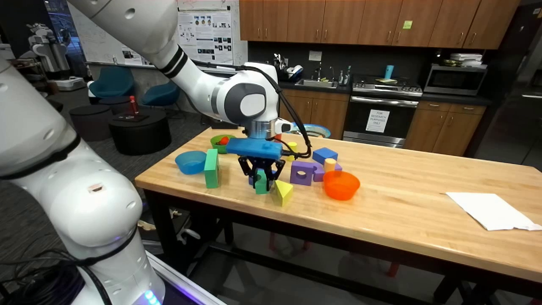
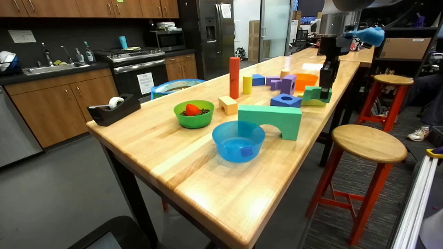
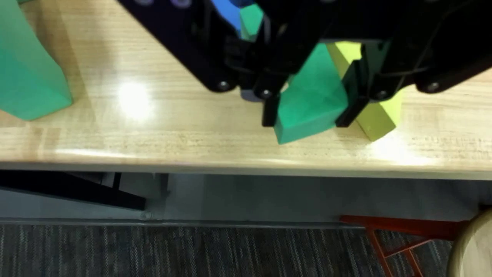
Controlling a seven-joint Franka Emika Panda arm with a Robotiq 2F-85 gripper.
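Far behind the small green block (image 3: 311, 107), brown wooden cabinets (image 1: 338, 21) are spanning the kitchen wall, and an oven (image 1: 379, 137) is standing beneath them. A long pale table (image 1: 402, 186) is stretching under the block, one long edge running close by it, while two round stools (image 2: 368, 143) are standing off that edge. Right at the block, the gripper (image 1: 261, 187) is pointing down. Its fingers (image 3: 351, 104) are standing partly open, only as far apart as the block is wide, and are holding it from both sides; whether it is resting on the wood, I cannot tell. In an exterior view, a white sheet (image 1: 493, 209) is lying well to the block's right. A big green arch (image 1: 211, 171) is standing to its left, a blue bowl (image 1: 190, 162) is sitting farther that way, and an orange bowl (image 1: 341, 185) is sitting to its right. Just beside its right flank, a yellow triangular block (image 1: 283, 192) is sitting.
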